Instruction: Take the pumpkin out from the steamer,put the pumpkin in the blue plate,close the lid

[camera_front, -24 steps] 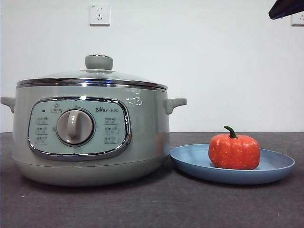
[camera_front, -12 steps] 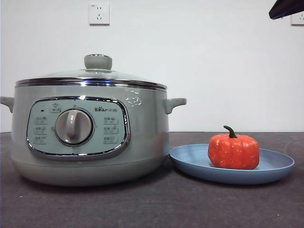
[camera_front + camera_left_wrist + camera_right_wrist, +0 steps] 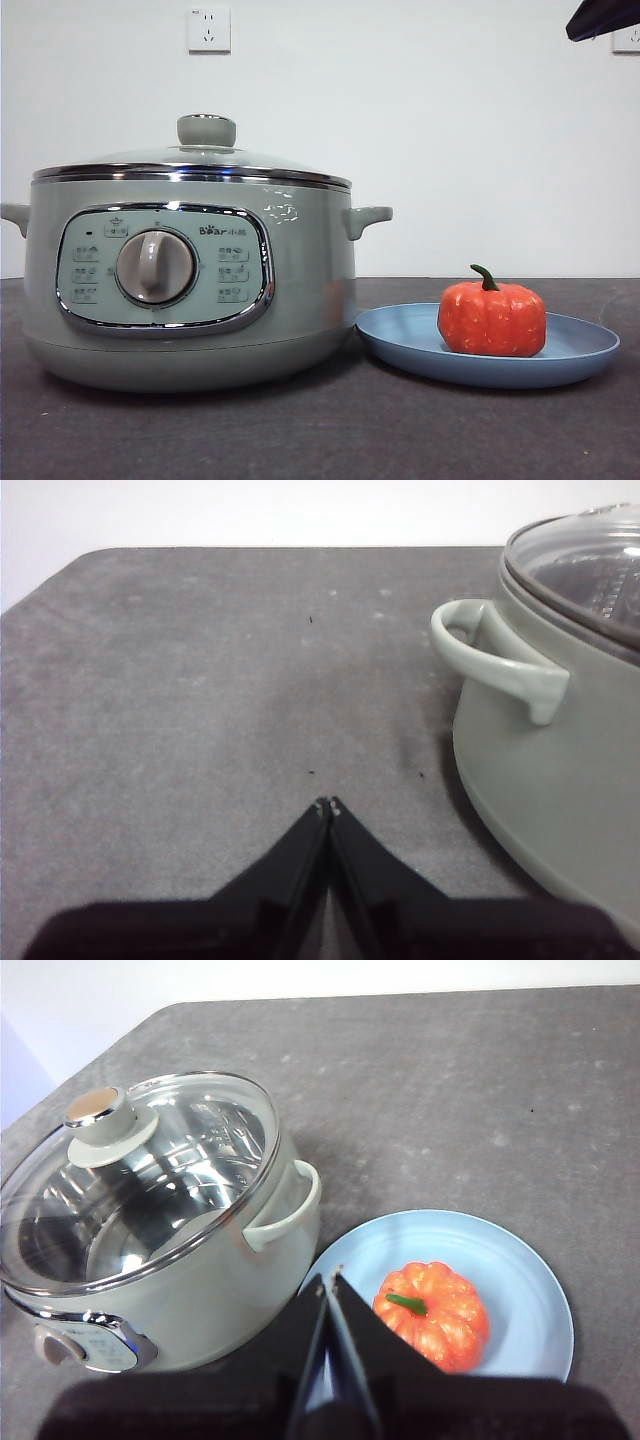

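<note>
All three steps appear complete. The pumpkin (image 3: pixel 492 317) sits in the blue plate (image 3: pixel 400 345), lower right of the front frame. The lid (image 3: pixel 195 160) is seated on the steamer (image 3: pixel 300 290). Left end effector (image 3: pixel 328 806) and right end effector (image 3: pixel 328 1278): jaws closed, empty, clear of everything.
</note>
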Tool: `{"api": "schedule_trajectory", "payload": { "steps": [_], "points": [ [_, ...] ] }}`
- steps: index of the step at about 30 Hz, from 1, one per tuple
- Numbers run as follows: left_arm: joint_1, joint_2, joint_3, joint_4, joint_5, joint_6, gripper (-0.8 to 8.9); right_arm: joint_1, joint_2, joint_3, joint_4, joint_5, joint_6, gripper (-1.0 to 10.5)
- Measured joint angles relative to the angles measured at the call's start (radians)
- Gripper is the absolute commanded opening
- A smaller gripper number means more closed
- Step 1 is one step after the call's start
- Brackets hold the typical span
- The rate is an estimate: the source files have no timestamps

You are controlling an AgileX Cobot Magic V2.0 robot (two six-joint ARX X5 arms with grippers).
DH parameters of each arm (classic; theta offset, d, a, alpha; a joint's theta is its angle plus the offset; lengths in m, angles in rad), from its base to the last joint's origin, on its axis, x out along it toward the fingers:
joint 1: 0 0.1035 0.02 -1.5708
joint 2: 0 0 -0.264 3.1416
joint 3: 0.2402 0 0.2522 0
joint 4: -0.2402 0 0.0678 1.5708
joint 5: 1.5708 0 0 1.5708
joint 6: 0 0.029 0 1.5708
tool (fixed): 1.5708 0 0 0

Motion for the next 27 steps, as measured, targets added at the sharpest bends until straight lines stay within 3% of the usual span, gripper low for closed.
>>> {"api": "schedule_trajectory", "payload": {
  "steps": [27],
  "points": [
    [0.0, -0.002, 0.0, 0.0, -0.001, -0.011, -0.03, 0.0, 0.0, 0.0, -0.023, 0.0, 0.0, -0.2]
  ]
}}
